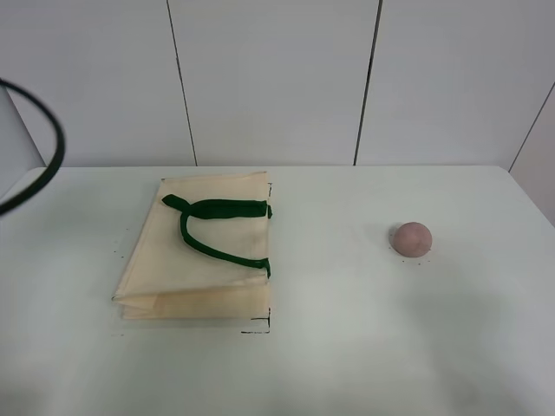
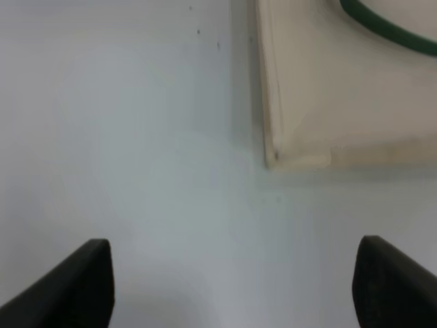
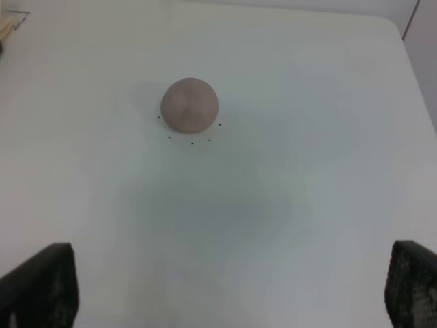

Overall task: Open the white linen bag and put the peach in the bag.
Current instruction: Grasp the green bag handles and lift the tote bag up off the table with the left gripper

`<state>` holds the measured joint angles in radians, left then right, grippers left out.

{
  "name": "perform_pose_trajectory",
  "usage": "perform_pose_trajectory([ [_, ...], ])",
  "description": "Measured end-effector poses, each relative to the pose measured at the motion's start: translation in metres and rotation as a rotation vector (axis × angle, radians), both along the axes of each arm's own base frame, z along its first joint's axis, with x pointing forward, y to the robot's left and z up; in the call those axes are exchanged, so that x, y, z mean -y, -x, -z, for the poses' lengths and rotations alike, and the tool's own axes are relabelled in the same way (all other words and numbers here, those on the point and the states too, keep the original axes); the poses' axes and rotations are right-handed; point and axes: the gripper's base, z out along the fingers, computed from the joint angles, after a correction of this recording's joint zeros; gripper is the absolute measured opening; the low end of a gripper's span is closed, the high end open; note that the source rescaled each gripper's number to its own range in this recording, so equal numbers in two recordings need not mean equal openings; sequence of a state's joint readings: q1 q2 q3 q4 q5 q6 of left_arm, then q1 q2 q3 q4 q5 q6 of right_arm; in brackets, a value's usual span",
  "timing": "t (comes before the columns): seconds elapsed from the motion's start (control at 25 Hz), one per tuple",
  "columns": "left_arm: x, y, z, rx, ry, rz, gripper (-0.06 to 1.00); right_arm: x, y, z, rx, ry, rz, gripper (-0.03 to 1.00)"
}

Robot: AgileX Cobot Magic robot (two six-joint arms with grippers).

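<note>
The white linen bag (image 1: 199, 251) lies flat and folded on the left half of the white table, its dark green handles (image 1: 212, 227) resting on top. One corner of the bag (image 2: 328, 89) shows in the left wrist view. The peach (image 1: 411, 238) sits alone on the right half of the table; it also shows in the right wrist view (image 3: 189, 104). The left gripper (image 2: 232, 280) is open and empty above the bare table, apart from the bag's corner. The right gripper (image 3: 232, 287) is open and empty, some way short of the peach. Neither gripper shows in the exterior high view.
A black cable loop (image 1: 52, 147) hangs at the far left edge. The white table (image 1: 347, 347) ends at a panelled wall behind. Small black marks (image 1: 260, 328) sit by the bag's near corner and around the peach.
</note>
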<state>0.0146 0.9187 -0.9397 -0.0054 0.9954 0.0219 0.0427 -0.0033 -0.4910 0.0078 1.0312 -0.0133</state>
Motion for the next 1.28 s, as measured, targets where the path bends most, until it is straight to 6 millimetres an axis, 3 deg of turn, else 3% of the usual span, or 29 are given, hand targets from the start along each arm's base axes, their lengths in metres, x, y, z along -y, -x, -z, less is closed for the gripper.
perform_pose_trajectory([
  [0.24, -0.002, -0.121, 0.021, -0.161, 0.002, 0.000, 1.00, 0.000, 0.000, 0.000, 0.000, 0.000, 0.000, 1.00],
  [0.28, -0.002, -0.121, 0.021, -0.161, 0.002, 0.000, 1.00, 0.000, 0.000, 0.000, 0.000, 0.000, 0.000, 1.00],
  [0.4, 0.000, -0.171, 0.043, -0.231, 0.003, -0.002, 1.00, 0.000, 0.000, 0.000, 0.000, -0.001, 0.000, 1.00],
  [0.56, 0.026, -0.217, 0.071, -0.305, 0.023, -0.004, 1.00, 0.000, 0.000, 0.000, 0.000, -0.001, 0.000, 1.00],
  [0.76, 0.083, -0.250, 0.101, -0.345, 0.049, 0.017, 1.00, 0.000, 0.000, 0.000, 0.000, -0.001, 0.000, 1.00],
  [0.88, 0.106, -0.263, 0.120, -0.369, 0.053, 0.025, 1.00, 0.000, 0.000, 0.000, 0.000, -0.001, 0.000, 1.00],
  [1.28, 0.118, -0.289, 0.199, -0.453, 0.039, 0.007, 1.00, 0.000, 0.000, 0.000, 0.000, -0.002, 0.001, 1.00],
])
